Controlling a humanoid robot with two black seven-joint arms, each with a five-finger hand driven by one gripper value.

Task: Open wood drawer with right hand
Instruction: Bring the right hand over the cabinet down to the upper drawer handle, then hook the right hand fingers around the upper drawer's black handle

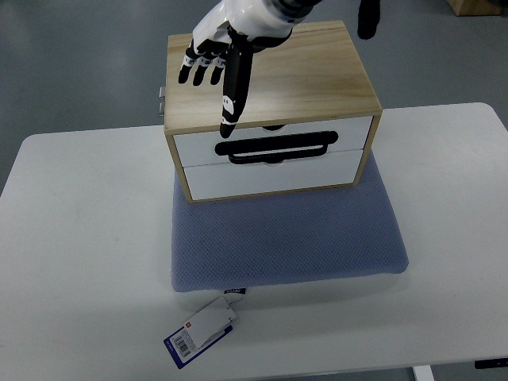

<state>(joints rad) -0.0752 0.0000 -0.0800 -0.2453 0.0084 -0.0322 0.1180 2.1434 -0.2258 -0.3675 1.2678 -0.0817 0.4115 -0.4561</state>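
I see the wood drawer box [270,111] sitting at the back of a blue-grey mat [290,234] on the white worktop [79,238], its front facing me. Two white drawer fronts: upper drawer [349,135] and lower drawer [278,178], with black handle [274,148] shapes at the seam between them.

The hand [222,55] reaches in from the top of the frame, over the box lid; it is my right hand. One finger [232,99] is stretched out straight, its tip down over the lid's front edge, just at the left end of the upper handle. The other fingers are shorter, loosely curled above the lid. It grips nothing.

A tag [202,332] lies at the mat's near edge, white and blue with a barcode; the print is too small to read.
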